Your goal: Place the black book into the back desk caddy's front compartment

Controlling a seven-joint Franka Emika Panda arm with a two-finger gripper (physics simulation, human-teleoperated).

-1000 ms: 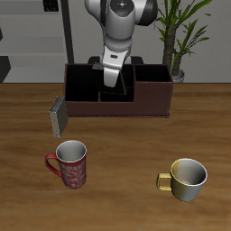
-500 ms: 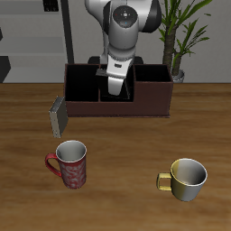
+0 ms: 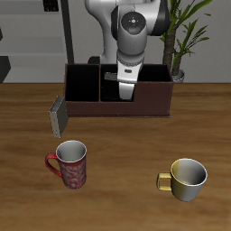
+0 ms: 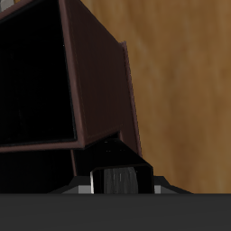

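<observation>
The jaws (image 3: pixel 124 92) hung low over the back desk caddy (image 3: pixel 117 91), near its middle cells; they were clenched on the black book. A grey book (image 3: pixel 58 115) leaned against the caddy's end. Nearer the bench's (image 3: pixel 115 171) front edge stood a red mug (image 3: pixel 69 164) and a yellow mug (image 3: pixel 186 179), well apart.
</observation>
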